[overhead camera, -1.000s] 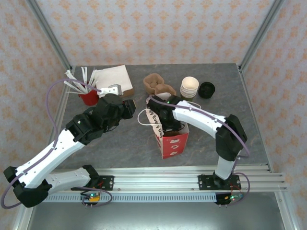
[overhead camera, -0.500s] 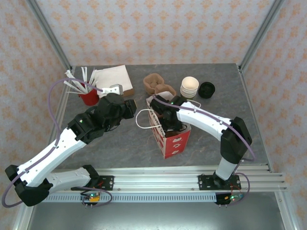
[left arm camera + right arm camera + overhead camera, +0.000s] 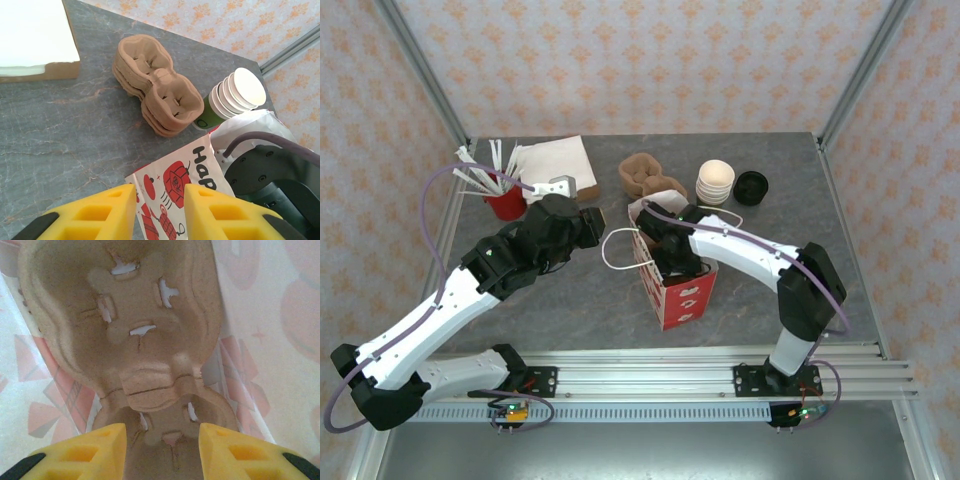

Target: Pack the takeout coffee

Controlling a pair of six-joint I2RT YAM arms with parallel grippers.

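**The takeout coffee is sitting outside the red bag**

Your right gripper is hanging inside the red bag, its fingers straddling a pulp cup tray. I cannot tell whether they are clamping it. Your left gripper is hovering at the bag's left rim, its fingers empty. The coffee is standing behind the bag, to its right.

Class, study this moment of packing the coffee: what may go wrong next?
The right claw reaches into the red bag above the cup tray, which sits snug between the walls; withdrawing might lift or topple the bag. The coffee stands close beside the stack of cups, so grasping it may knock the stack.
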